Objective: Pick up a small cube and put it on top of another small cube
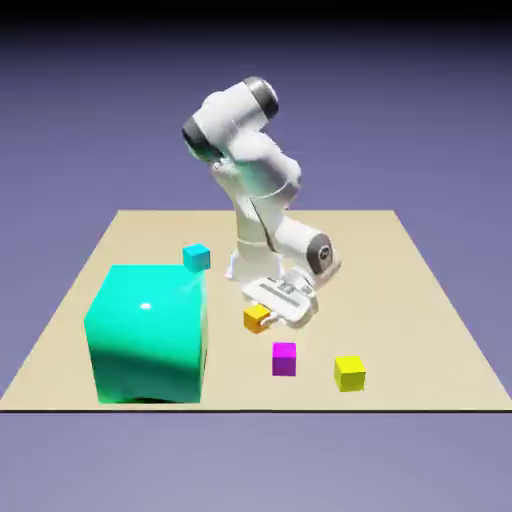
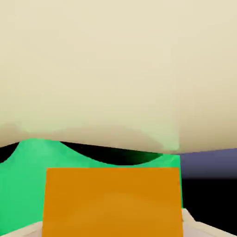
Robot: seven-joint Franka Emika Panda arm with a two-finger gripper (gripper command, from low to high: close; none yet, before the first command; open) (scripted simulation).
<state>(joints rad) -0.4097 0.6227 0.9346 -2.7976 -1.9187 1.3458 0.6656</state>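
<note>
The gripper (image 1: 262, 321) is closed on the small orange cube (image 1: 257, 318), its fingers as far together as the cube between them lets them come; whether the cube touches the bench (image 1: 405, 335) I cannot tell. In the exterior view, the magenta cube (image 1: 284, 359) and the yellow cube (image 1: 349, 373) sit nearer the camera and to the right, while the big teal cube (image 1: 150, 335) stands to the left.

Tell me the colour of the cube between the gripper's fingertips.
Plain orange; the cube shows best in the hand view.
</note>
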